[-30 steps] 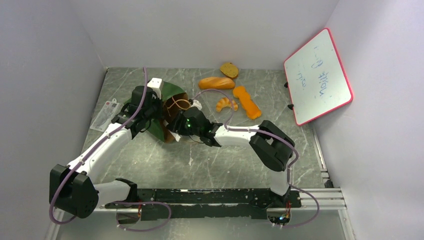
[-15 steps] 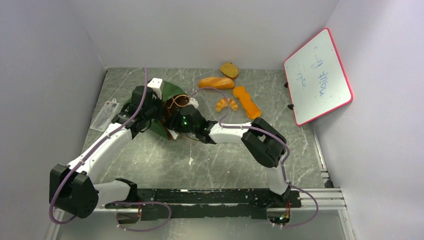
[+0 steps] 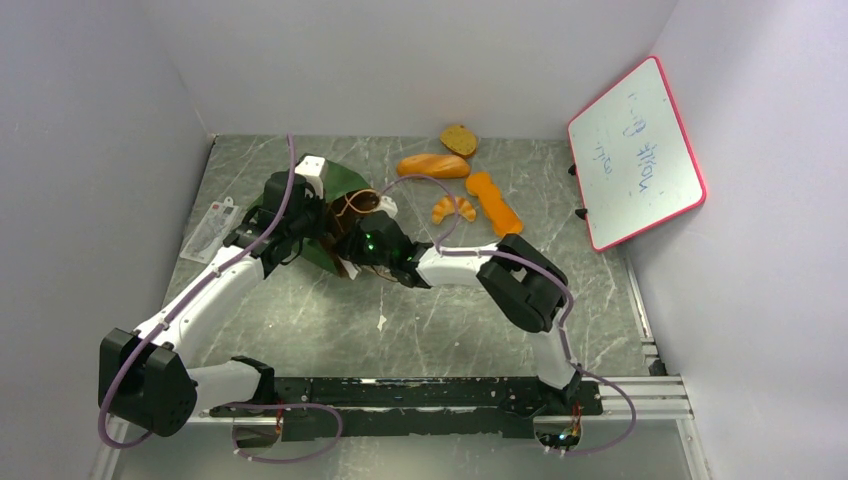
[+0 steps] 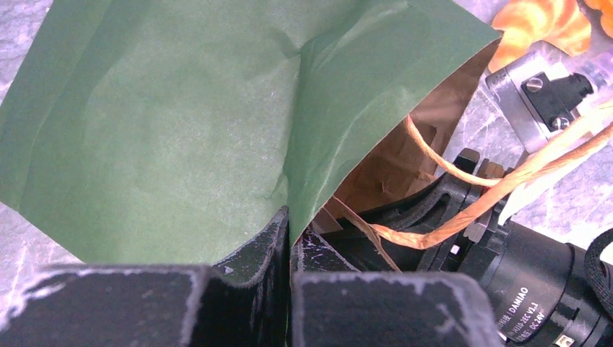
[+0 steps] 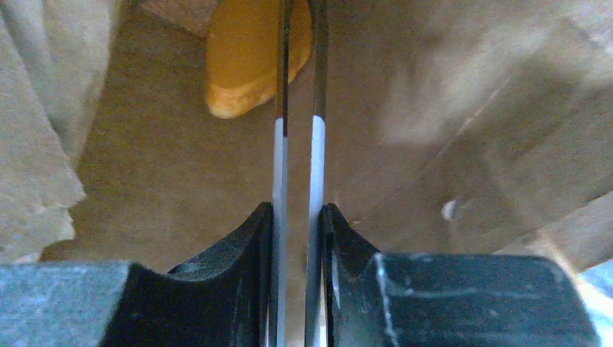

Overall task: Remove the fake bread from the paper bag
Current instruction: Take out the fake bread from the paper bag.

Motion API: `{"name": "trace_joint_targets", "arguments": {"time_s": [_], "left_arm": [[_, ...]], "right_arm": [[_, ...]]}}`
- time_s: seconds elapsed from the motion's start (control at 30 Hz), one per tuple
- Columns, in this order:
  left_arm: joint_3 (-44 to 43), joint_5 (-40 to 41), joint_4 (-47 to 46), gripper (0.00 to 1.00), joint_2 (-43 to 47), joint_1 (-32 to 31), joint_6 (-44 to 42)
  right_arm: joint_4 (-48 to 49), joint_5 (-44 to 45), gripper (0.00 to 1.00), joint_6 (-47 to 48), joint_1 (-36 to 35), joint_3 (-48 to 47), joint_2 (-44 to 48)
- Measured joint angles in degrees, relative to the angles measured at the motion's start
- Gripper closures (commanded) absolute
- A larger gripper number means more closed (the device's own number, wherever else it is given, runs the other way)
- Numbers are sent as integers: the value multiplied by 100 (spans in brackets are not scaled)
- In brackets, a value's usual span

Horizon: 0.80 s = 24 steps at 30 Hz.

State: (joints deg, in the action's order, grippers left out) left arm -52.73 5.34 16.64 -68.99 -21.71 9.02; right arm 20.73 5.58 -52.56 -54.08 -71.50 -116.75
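Clenched on long thin silver tweezers [image 5: 296, 144], the right gripper [image 5: 298, 217] aims at an orange-tan toy bread [image 5: 246, 58] at upper centre inside the dark green paper bag [image 4: 159, 130], whose rim the left gripper [image 4: 289, 238] pinches. The smooth bread could slip from the narrow tines. A black motor [image 4: 535, 282] at lower right reads "DAMIAO".

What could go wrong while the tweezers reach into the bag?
The tweezers in the right gripper are nearly closed over the bread piece, so they may push it deeper. The left gripper pinches only an edge of the paper bag, which may tear or slip. The cord handle lies across the right arm and may snag.
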Motion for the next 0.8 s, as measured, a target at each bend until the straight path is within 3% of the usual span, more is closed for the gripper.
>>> {"name": "trace_joint_targets", "arguments": {"time_s": [0.8], "left_arm": [[-127,761,42,93,-358,-50,262]], "right_arm": [[87,164,100,101,13,1436,1462]]}}
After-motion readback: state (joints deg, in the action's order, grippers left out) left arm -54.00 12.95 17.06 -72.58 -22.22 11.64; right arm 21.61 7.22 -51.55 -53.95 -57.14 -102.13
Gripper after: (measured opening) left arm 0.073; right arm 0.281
